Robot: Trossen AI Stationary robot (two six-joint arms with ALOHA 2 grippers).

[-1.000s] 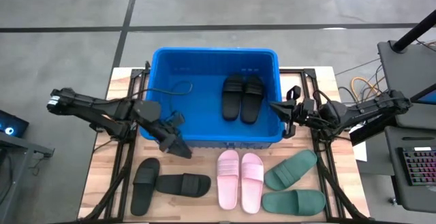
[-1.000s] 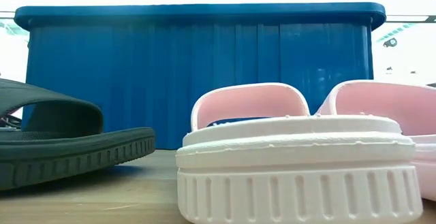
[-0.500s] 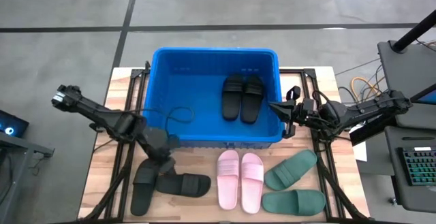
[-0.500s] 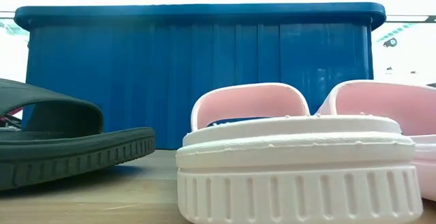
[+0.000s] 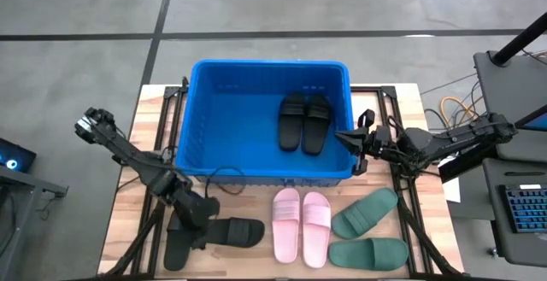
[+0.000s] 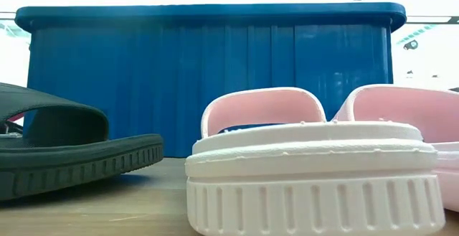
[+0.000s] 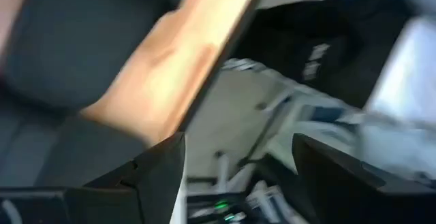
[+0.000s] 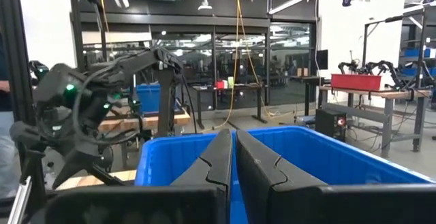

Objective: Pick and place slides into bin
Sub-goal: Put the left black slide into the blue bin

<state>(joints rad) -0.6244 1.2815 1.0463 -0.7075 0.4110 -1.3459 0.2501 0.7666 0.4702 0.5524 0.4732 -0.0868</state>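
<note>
The blue bin (image 5: 265,123) stands at the table's far middle with two black slides (image 5: 304,121) lying flat inside it. Two more black slides (image 5: 231,231) lie on the table near its left front, two pink slides (image 5: 301,225) in the middle and two green slides (image 5: 367,232) at the right. My left gripper (image 5: 202,225) is open and well above the two black slides on the table, between them; its wrist view (image 7: 238,156) is blurred. My right gripper (image 5: 340,136) is shut and empty above the bin's right wall.
In the low view a black slide (image 6: 72,150) and a pink slide (image 6: 308,171) lie in front of the bin's near wall (image 6: 208,78). Black frame rails run along both table sides (image 5: 154,221). A loose cable (image 5: 224,175) hangs over the bin's near rim.
My left gripper has swung from the bin's near left corner toward the table's near edge and down, ending over the two black slides on the table. The slides have kept their places.
</note>
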